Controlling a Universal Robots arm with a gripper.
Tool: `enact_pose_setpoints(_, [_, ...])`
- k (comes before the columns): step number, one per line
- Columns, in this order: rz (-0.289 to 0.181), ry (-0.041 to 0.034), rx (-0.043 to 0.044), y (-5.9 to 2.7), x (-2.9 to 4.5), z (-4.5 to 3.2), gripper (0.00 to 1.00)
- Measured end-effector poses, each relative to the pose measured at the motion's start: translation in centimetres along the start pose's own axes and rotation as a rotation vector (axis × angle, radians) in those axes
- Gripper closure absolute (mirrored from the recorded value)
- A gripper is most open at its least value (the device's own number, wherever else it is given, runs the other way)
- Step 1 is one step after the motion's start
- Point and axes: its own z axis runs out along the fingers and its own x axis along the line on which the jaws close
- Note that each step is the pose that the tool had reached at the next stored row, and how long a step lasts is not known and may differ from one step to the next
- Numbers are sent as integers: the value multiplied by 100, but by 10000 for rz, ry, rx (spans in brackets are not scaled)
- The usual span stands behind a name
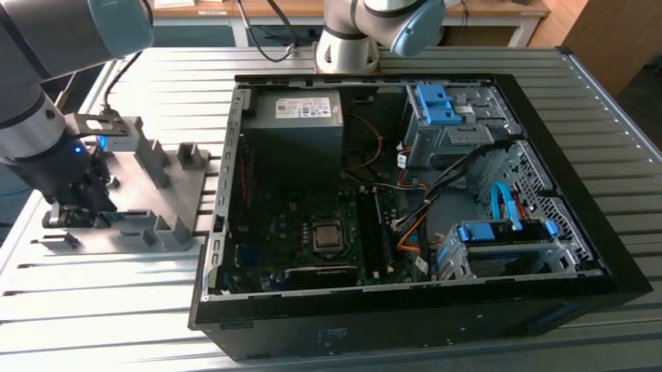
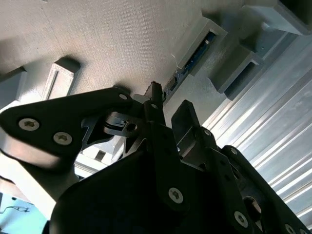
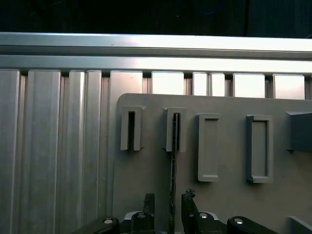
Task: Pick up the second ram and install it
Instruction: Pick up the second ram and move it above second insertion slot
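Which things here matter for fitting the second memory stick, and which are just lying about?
Job: memory stick, upright in its slot; open gripper straddling it; grey holder plate; computer case.
Lying about: power supply; blue drive brackets; table.

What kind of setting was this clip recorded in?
Probably a robotics lab or test workbench for computer assembly. An open black desktop computer case lies on a ribbed aluminium table, beside a grey plastic fixture plate with slotted blocks. Wooden desks stand behind.

Work area: ribbed metal table (image 1: 610,155), brightly lit.
Wooden desk (image 1: 486,9) on white legs behind it; wooden cabinet (image 1: 610,39) at the exterior view's right; dark floor (image 1: 197,35).
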Motion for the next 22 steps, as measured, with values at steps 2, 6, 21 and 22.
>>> enact_pose_setpoints(2, [0, 0, 0, 0, 0, 1, 65])
enact_pose_setpoints(6, [0, 0, 0, 0, 0, 3, 78])
enact_pose_setpoints(21, [0, 0, 0, 0, 0, 8, 86])
enact_pose_setpoints(22, [0, 0, 0, 0, 0, 9, 86])
